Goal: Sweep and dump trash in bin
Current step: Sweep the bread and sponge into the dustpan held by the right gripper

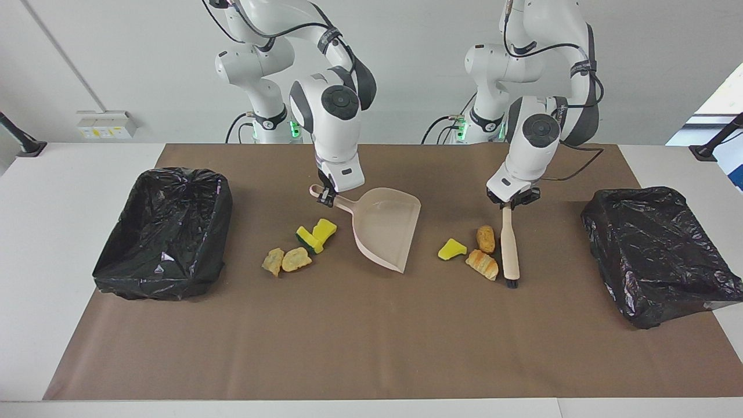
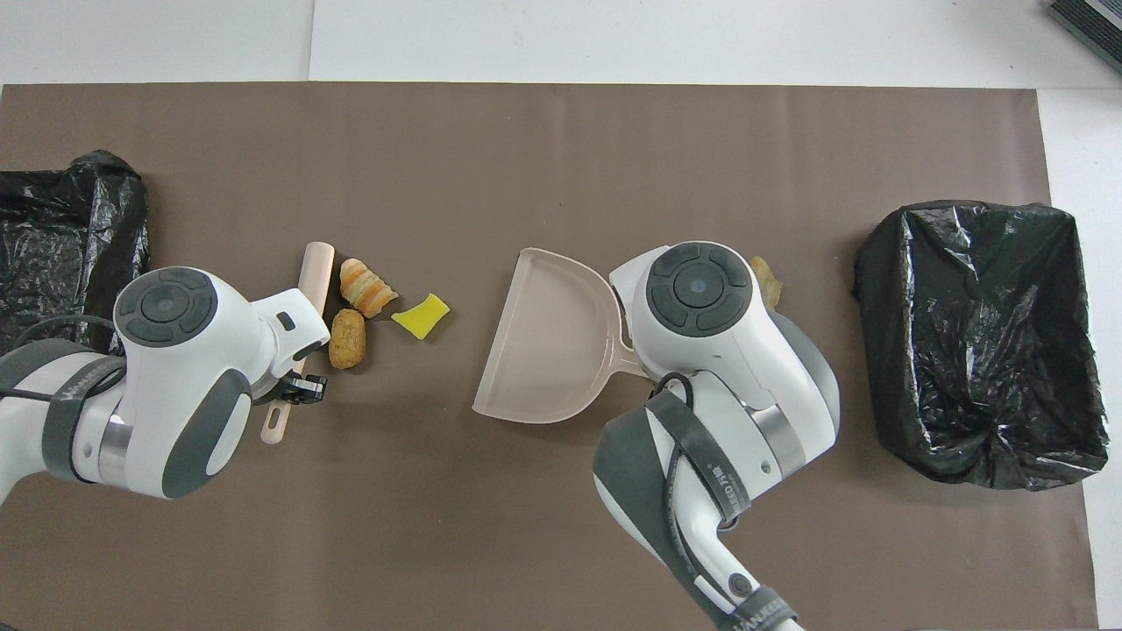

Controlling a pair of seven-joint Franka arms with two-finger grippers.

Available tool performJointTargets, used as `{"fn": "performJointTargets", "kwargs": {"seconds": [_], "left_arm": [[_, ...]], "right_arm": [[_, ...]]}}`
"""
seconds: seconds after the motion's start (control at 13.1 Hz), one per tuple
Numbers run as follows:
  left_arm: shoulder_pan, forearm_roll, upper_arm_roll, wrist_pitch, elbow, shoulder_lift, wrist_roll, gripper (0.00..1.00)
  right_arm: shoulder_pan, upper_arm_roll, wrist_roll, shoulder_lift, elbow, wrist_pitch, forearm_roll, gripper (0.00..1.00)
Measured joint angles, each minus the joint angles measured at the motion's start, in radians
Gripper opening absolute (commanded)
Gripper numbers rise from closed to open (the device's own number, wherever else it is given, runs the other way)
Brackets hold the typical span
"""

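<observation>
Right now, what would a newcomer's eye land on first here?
The beige dustpan in the right gripper, held roughly flat mid-mat, mouth toward three scraps. Beside those, the left gripper holds the brush. Black-lined bins sit at both table ends.

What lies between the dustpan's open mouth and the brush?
Three trash bits: a yellow sponge chunk, a brown bread piece and a striped pastry, between dustpan and brush. Clearest in the facing view.
</observation>
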Motion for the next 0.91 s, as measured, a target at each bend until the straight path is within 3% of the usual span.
{"fn": "performJointTargets", "kwargs": {"seconds": [0.53,0.91], "left_arm": [[-0.101,-0.094,-0.004,0.000,-0.047,-0.028,-0.003,0.00],[-0.285,-0.205,-0.008,0.000,-0.066,-0.053,-0.069,0.00]], "right_arm": [[0.051,0.002,0.022,0.022,-0.055,0.052,-0.003,0.00],[0.057,0.001,0.036,0.025,-0.055,0.053,-0.004,0.00]]}}
